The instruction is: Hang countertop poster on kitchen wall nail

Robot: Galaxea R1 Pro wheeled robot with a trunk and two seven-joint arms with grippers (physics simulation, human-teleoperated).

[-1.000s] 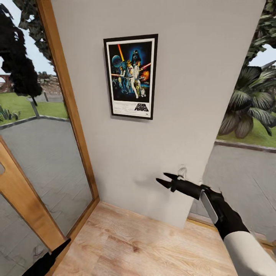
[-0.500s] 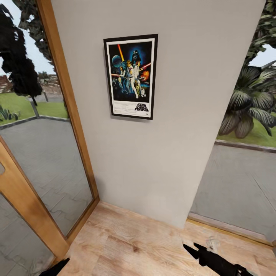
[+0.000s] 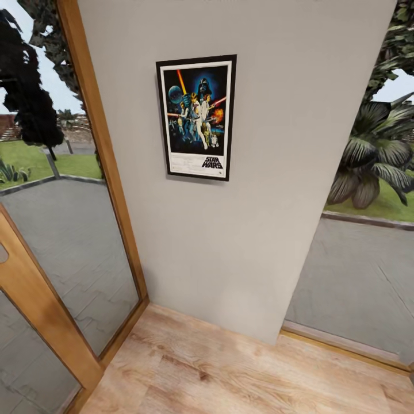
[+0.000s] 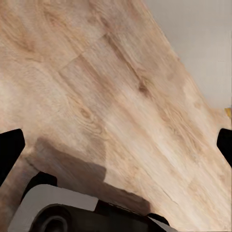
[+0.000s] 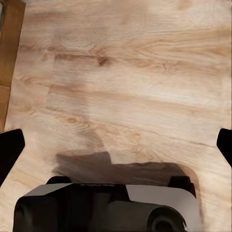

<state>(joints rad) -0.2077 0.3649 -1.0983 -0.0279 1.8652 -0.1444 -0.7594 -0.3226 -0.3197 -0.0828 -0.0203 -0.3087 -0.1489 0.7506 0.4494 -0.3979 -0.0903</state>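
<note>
Above wooden floor (image 4: pixel 111 96), jaws wide, empty.

The wall (image 3: pixel 247 230) carries the poster (image 3: pixel 197 117), hanging flat and upright. Light wood floor (image 3: pixel 230 368) meets the wall's base, with gripper shadows on it.

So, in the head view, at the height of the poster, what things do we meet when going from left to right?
Dark tree outside → wooden frame → poster on the grey wall → palm plant outside.
</note>
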